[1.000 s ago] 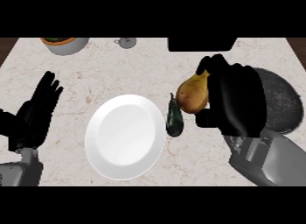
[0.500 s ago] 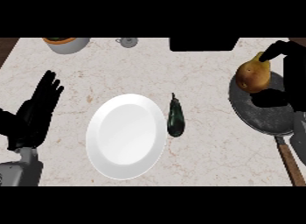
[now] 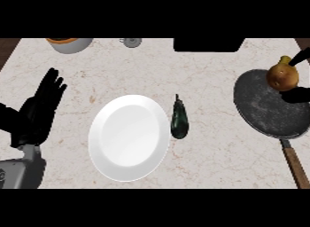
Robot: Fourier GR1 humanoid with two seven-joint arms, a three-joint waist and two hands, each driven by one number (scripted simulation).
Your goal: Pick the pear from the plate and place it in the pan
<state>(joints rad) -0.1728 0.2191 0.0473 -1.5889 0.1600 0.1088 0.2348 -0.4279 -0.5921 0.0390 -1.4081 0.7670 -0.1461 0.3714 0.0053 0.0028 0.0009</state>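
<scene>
Right hand (image 3: 309,84) curled round the pear (image 3: 282,76), over the pan (image 3: 270,106)'s far right rim, further right than half a second before. Left hand (image 3: 36,111) rested open. Plate (image 3: 129,137) bare, eggplant (image 3: 179,119) beside it.

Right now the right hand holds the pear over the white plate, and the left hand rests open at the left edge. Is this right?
Not quite. The head view shows the right hand holding the pear over the pan, not the white plate. The left hand does rest open at the left edge.
</scene>
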